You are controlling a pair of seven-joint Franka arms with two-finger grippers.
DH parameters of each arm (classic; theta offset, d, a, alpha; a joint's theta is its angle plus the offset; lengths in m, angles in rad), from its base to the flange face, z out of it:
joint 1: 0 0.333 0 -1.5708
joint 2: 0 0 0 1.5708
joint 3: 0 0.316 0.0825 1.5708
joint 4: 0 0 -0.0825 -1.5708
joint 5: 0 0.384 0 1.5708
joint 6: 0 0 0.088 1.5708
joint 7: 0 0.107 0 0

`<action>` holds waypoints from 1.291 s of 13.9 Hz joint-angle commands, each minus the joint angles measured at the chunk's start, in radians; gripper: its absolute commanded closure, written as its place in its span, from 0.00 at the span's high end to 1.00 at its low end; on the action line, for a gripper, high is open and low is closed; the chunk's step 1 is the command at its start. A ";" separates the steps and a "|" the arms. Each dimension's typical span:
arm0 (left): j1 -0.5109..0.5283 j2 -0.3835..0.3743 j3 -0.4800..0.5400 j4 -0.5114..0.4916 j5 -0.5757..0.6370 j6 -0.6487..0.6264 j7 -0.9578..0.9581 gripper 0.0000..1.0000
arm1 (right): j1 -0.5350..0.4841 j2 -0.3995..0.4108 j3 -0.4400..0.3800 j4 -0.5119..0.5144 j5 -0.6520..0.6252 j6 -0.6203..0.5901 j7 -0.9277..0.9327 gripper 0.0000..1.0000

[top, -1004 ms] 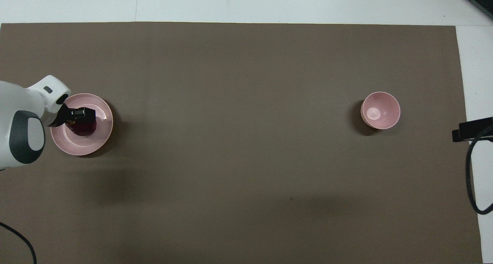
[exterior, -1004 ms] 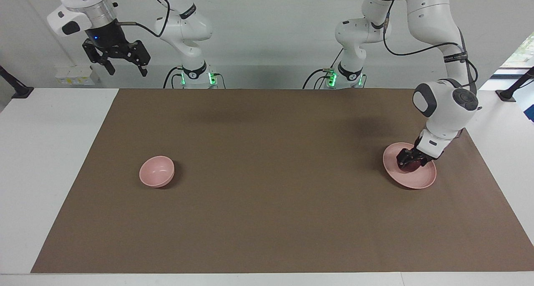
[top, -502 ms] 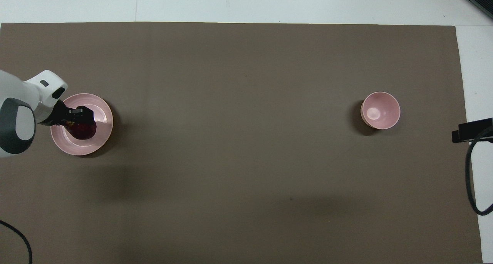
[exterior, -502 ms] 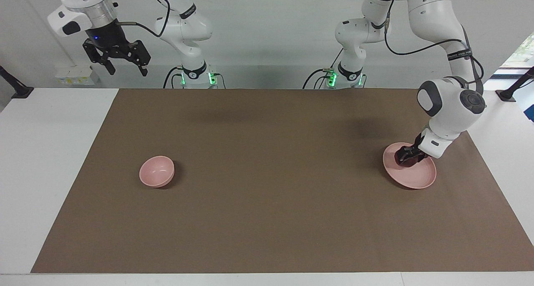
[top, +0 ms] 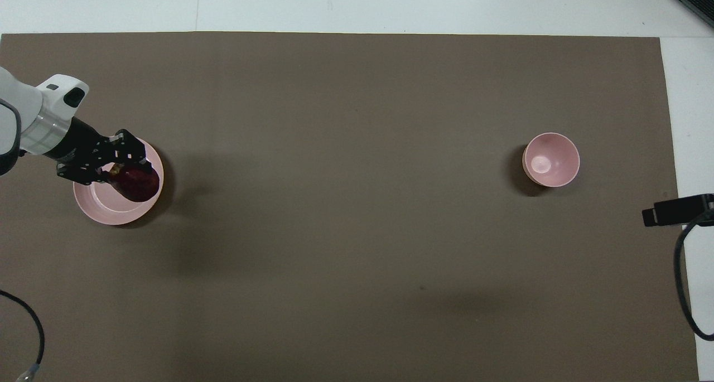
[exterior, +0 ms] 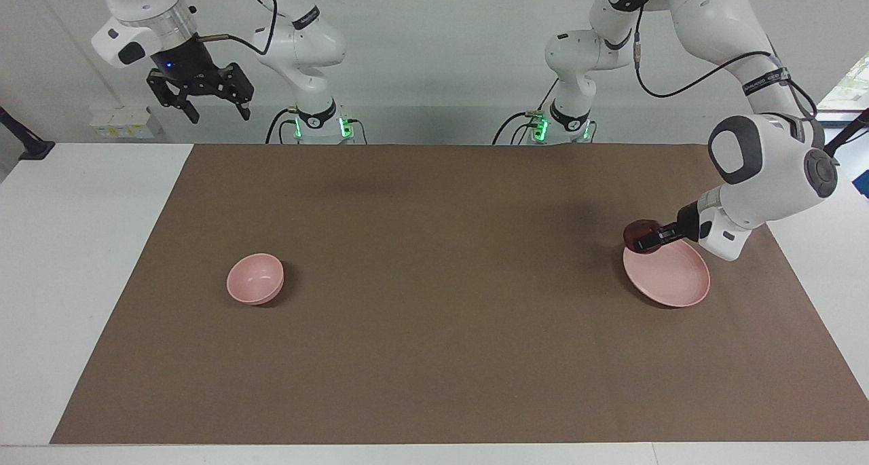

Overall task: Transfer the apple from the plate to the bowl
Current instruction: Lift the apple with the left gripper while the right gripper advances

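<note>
While gripping the apple [exterior: 637,235] above the plate [exterior: 669,282] at frame right, left gripper [exterior: 648,238] fingers are clamping mid-body; firm, smooth, likely slippery. Right gripper [exterior: 212,108] is waiting upper left, fingers spread.

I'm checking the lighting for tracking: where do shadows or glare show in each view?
Facing view: soft, blurred arm shadows lie on the brown mat nearer the robots, and a dark rim shadow hugs the plate. Overhead view: a crisp shadow sits beside the bowl, whose bottom shows a pale glare spot; the apple reads very dark.

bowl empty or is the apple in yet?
Empty. The bowl shows only bare pink inside; the apple is in the left gripper, over the plate.
</note>
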 commanded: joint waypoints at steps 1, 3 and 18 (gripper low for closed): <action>-0.030 0.026 0.009 0.043 -0.161 -0.093 -0.158 0.00 | -0.036 -0.029 -0.004 -0.075 0.055 0.024 -0.173 1.00; -0.047 0.022 -0.017 0.038 -0.305 -0.130 -0.297 0.00 | -0.036 -0.037 -0.006 -0.122 0.093 0.041 -0.222 1.00; -0.099 -0.041 -0.330 -0.117 -1.121 0.047 -0.851 0.00 | 0.012 -0.053 0.005 -0.354 0.662 0.162 -0.212 1.00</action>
